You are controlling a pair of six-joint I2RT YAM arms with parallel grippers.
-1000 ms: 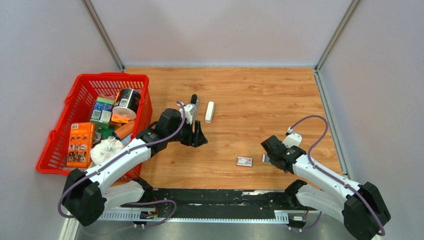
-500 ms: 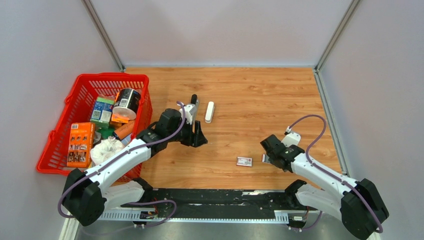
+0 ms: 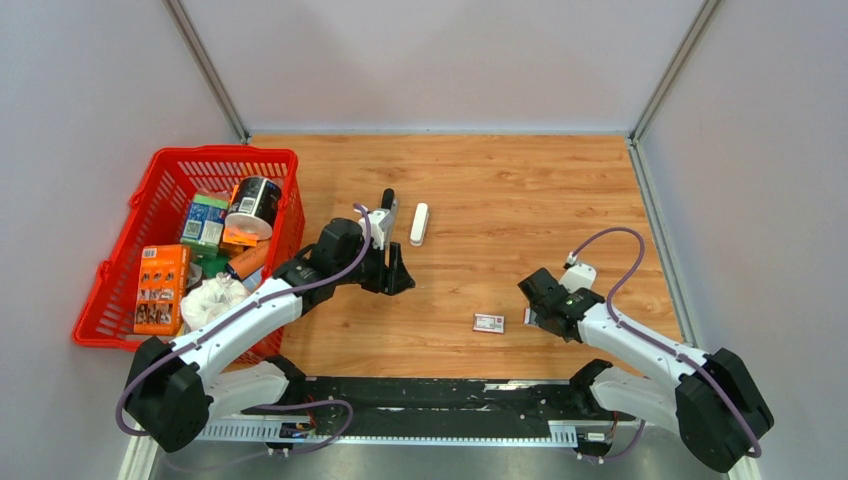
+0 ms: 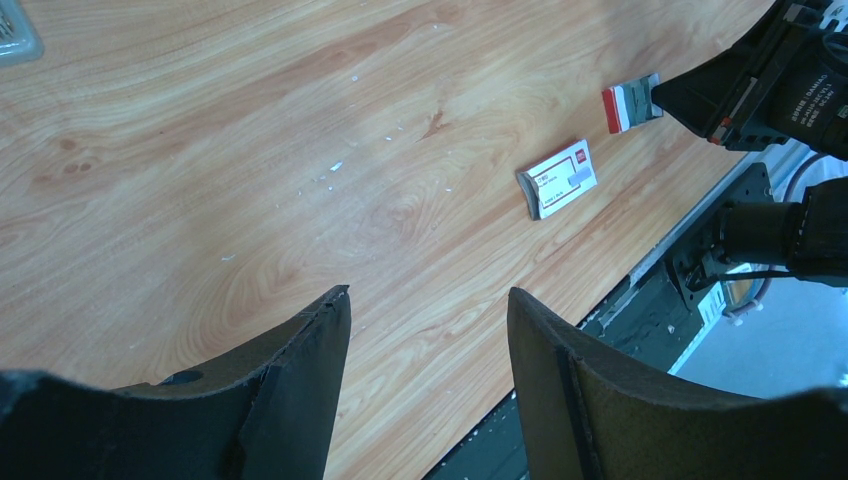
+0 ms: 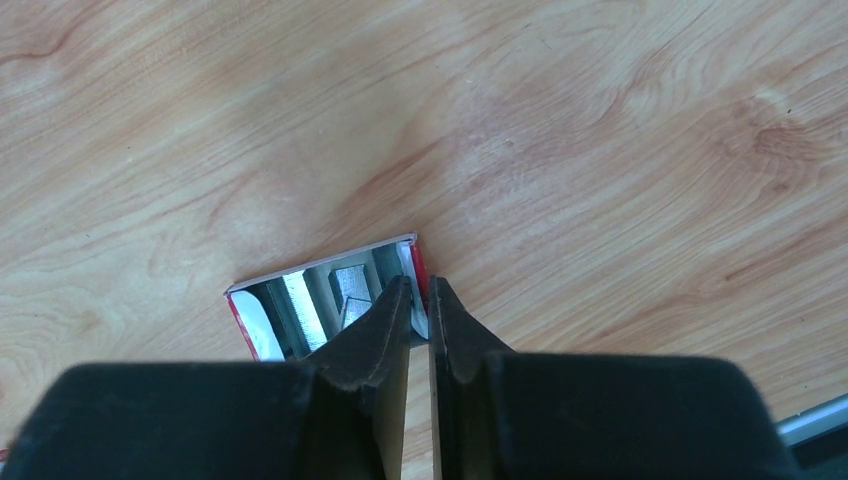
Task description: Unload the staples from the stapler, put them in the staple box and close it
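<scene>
Wooden desk (image 3: 520, 190) at the bottom of it all. Red basket (image 3: 176, 160) at the left edge, packed with cartons. Left pincer (image 3: 393, 240) released, jaws wide, nothing between. Right pincer (image 5: 418, 292) near the front, clenched on one wall of a small open tray (image 5: 300, 295). White stapler (image 3: 419, 223) flat at mid-desk, just right of the left pincer, apart from it. Red-and-white flat box (image 3: 489, 322) just left of the right pincer.

**Right arm shifted left, jaws drawn in**

The right end effector (image 5: 420, 300) has been carried slightly to the left over the tabletop (image 3: 520, 190). Its jaws have been drawn closer together, so that only a thin slit is left between them. One wall of the small tray (image 5: 300, 300) is pinched in that slit. The right arm (image 3: 640, 345) has been swung a little leftward as well, from elbow to shoulder.
</scene>
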